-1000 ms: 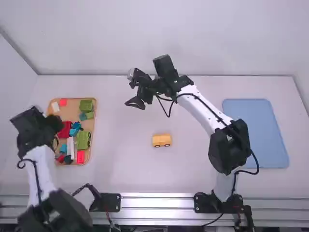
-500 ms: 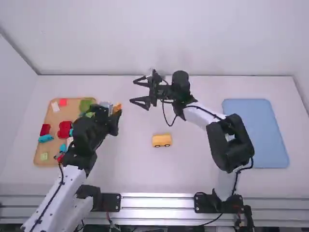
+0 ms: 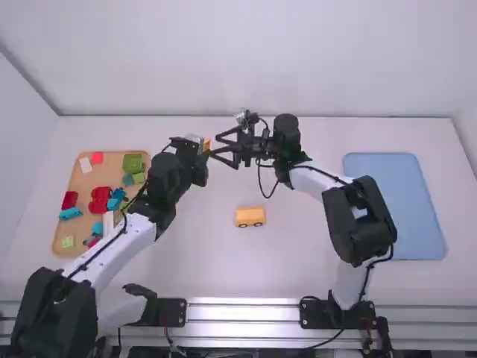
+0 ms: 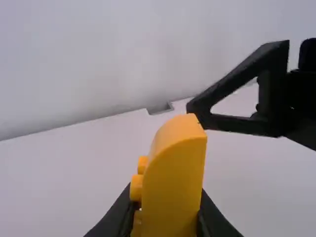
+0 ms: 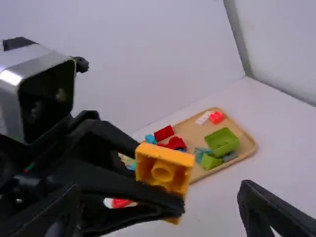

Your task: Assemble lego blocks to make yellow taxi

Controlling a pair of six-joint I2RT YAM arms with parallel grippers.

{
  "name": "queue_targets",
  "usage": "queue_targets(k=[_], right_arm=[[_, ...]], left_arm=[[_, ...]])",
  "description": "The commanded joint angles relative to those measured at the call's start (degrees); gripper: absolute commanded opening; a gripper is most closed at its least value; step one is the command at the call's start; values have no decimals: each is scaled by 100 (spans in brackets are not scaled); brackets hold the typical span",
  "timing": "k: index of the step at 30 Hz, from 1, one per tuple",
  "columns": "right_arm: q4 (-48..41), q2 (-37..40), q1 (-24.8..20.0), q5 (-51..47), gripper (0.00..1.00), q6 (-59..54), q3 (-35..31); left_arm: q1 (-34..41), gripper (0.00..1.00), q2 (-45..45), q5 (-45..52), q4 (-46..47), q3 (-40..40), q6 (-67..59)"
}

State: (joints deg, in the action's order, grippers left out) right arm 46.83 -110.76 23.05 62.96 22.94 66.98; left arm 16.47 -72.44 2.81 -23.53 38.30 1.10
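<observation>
White desk; left claw pinches yellow curved plastic block, right claw spread; skewed handover could drop it.

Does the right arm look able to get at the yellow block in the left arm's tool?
Probably yes: the right tool is open close by, facing the block, whose end juts past the left tool. Nothing seems to stand between them.

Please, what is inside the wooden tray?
In the tray I see red blocks, green blocks, blue blocks and white blocks. The left arm covers its near right corner, so what lies there cannot be seen.
</observation>
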Motion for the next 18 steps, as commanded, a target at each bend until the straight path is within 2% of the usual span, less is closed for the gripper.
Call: queue_targets(k=[1,4,8,11,13,15,18], right_arm=[[-151,319,-61,-52,85,46,9],[-828,485,-50,-605,86,-358,9],[-1047,553,-63,-706,85,-437,11],[-1248,553,-55,-765,81,-546,11],[-1290,553,-48,-769,76,-575,11],[-1305,553,-48,-734,65,-651,11],[-1325,553,-28,-734,55,-654,9]], left_arm=[[101,2,-201,101,-208,140,96],[380,2,-433,50,-573,140,52],[669,2,-605,-525,-857,140,79],[750,2,-623,-522,-951,140,63],[772,2,-623,-527,-977,140,66],[776,2,-623,-531,-1005,140,101],[772,2,-623,-551,-1032,140,103]])
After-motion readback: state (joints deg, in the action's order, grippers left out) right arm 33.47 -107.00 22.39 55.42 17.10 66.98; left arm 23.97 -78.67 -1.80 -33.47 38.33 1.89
